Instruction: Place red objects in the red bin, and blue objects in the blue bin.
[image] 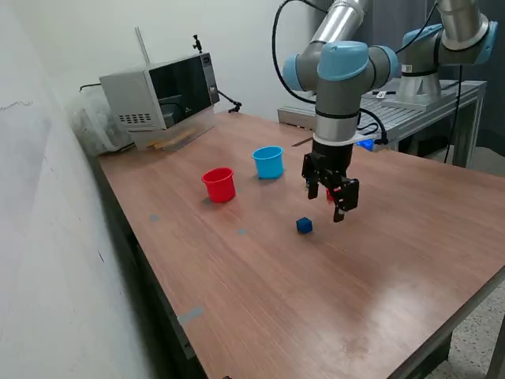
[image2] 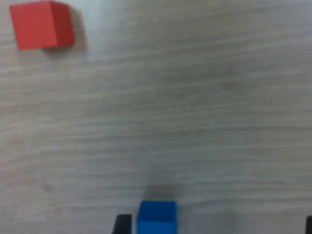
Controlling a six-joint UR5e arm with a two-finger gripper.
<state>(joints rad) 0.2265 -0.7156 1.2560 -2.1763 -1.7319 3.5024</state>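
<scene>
Wooden table (image: 316,300) with red cup (image: 218,185) and light blue cup (image: 268,162) standing upright, near each other, blue one toward the exterior view's right and farther back. Dark blue cube (image: 304,226) on the table in front of the cups. Arm reaches down; gripper (image: 331,197) hangs above the table just right of the blue cube, not touching it, fingers apart. Bit of red shows behind the gripper, unclear what. Microwave (image: 162,92) at the table's back left corner. Second arm base (image: 426,79) on a metal bench behind.
</scene>
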